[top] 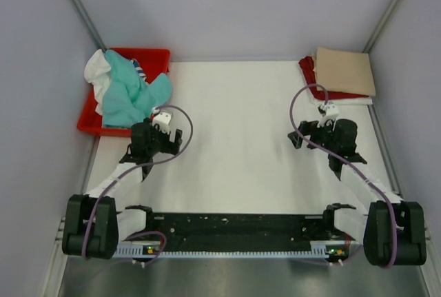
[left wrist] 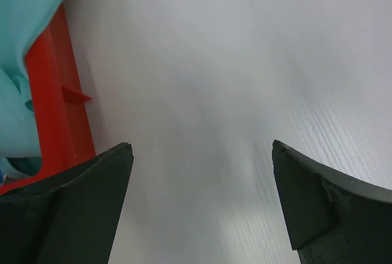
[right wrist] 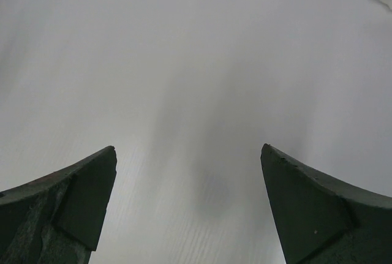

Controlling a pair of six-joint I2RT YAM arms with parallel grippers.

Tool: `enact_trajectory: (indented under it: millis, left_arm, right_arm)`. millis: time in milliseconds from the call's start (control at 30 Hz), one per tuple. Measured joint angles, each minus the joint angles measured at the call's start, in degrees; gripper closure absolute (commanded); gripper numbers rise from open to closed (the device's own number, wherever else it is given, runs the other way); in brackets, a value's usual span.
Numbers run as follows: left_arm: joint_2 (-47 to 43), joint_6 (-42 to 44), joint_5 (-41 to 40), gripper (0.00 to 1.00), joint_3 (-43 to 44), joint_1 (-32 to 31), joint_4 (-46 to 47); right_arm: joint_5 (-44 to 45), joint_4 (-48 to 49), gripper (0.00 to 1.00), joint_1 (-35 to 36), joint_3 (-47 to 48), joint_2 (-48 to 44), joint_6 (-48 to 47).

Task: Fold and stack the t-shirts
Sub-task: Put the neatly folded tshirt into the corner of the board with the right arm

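While both arms move low over the white table [top: 234, 145], the left gripper [left wrist: 202, 154] and right gripper [right wrist: 188, 154] stand spread wide, holding nothing. Far right, a flat folded tan-beige t-shirt [top: 344, 69] tops a dark red t-shirt [top: 308, 69], so part of the stack looks done. Far left, the crumpled teal t-shirt [top: 127, 94] and white t-shirt [top: 96, 69] spill from a rigid bright red plastic tray [top: 155, 56], not yet folded.

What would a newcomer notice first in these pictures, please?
The red tray at far left, heaped with a crumpled teal shirt and a white shirt. At far right, a folded tan shirt lies on a dark red shirt. The left gripper and right gripper hang open over the table.
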Motion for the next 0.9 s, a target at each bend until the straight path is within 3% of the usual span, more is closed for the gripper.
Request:
enact_trajectory:
  millis: [133, 433, 900]
  left_arm:
    - [0.28, -0.66, -0.24, 0.01, -5.53, 0.00, 6.99]
    - [0.72, -1.46, 0.15, 0.01, -5.70, 0.00, 14.60]
    - [0.72, -1.46, -0.44, 0.01, -5.70, 0.00, 14.91]
  right_arm:
    - [3.45, 4.72, 0.01, 0.52, -4.37, -3.04, 1.55]
    - [11.80, 14.91, 0.01, 1.18, -14.03, -15.30, 1.49]
    - [15.69, 22.84, 0.01, 1.18, -19.43, -13.33, 1.16]
